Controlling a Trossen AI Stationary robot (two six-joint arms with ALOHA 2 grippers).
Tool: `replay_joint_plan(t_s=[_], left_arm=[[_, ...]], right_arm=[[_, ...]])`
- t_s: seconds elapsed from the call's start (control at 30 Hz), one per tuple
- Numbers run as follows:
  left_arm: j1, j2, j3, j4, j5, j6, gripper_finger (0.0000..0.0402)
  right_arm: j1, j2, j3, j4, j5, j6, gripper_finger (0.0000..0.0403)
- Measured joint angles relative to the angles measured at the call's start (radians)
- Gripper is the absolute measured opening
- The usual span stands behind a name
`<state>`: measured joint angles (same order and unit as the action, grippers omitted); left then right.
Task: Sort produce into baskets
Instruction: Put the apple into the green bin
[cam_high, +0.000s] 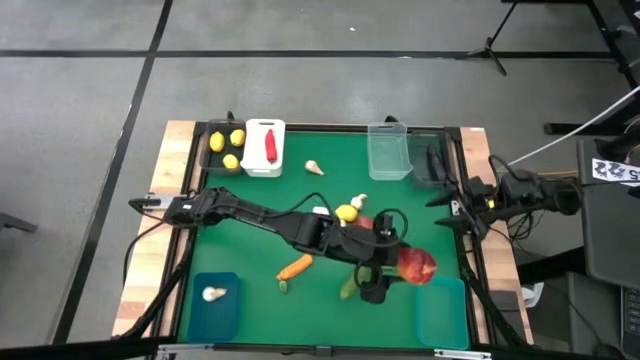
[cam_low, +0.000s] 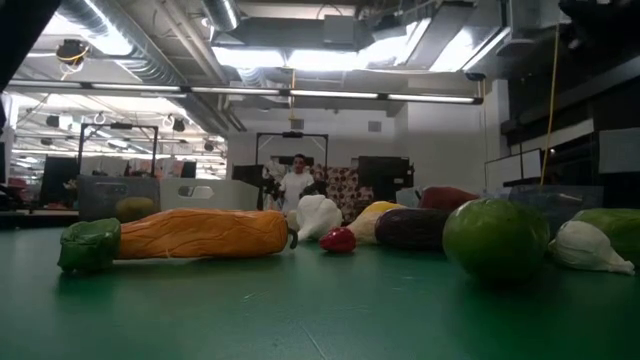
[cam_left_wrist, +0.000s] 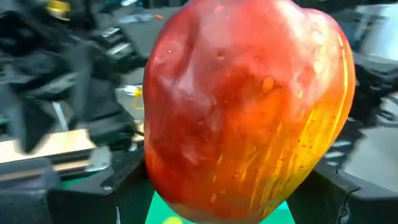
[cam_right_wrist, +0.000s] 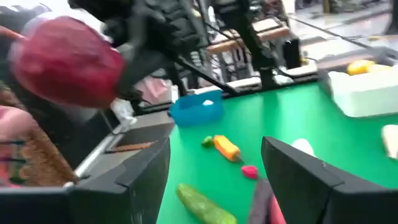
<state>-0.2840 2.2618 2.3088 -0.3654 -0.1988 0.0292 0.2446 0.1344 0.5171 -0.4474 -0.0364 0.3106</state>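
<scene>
Left gripper (cam_high: 392, 268) is reached out over the green counter (cam_high: 250, 250), jaws clamped on a red-and-yellow apple (cam_high: 416, 265). The apple is held up off the counter, just beside the empty teal bin (cam_high: 443, 312) at the counter's near right corner, on the bin's far side. In the left wrist view the apple (cam_left_wrist: 249, 109) fills the middle of the picture.

Right gripper (cam_right_wrist: 211, 180) is parked at the counter's right edge, well apart from the teal bin, with jaws apart and nothing between them. The held apple (cam_right_wrist: 65, 59) is also seen in its wrist view.

Remaining produce, placed relative to the held apple:
- a green cucumber (cam_high: 350, 287) is just beside it
- an orange carrot (cam_high: 295, 267) is further left
- a lemon (cam_high: 346, 212) and a garlic bulb (cam_high: 358, 201) are on the far side, near the arm
- another garlic bulb (cam_high: 315, 167) is near the white bin

Bins:
- the white bin (cam_high: 263, 147) holds a red chili (cam_high: 269, 145)
- the dark bin (cam_high: 219, 148) touching it holds three lemons (cam_high: 228, 148)
- the clear bin (cam_high: 389, 150) is at the far right
- a second teal bin (cam_high: 213, 305) at the near left holds one garlic bulb (cam_high: 212, 294)

In the low view the carrot (cam_low: 200, 233) and a green round piece (cam_low: 496, 238) lie on the counter.
</scene>
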Motion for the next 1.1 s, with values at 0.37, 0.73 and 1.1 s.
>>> replay_joint_plan(t_s=[0.37,0.73,1.1], left_arm=[[0.095,0.002,-0.145,0.049,-0.018,-0.055,0.0287],[0.104,-0.048,-0.146,-0.102,-0.120,0.010,0.0287],[0.054,-0.320,-0.146,-0.394,-0.260,-0.035,0.0287]], right_arm=[[0.148,0.112,-0.132,0.260,0.156,-0.153,0.0252],[0.222,0.121,-0.122,0.199,0.404,-0.232,0.0252],[0.221,0.028,-0.122,0.105,0.403,-0.159,0.0252]])
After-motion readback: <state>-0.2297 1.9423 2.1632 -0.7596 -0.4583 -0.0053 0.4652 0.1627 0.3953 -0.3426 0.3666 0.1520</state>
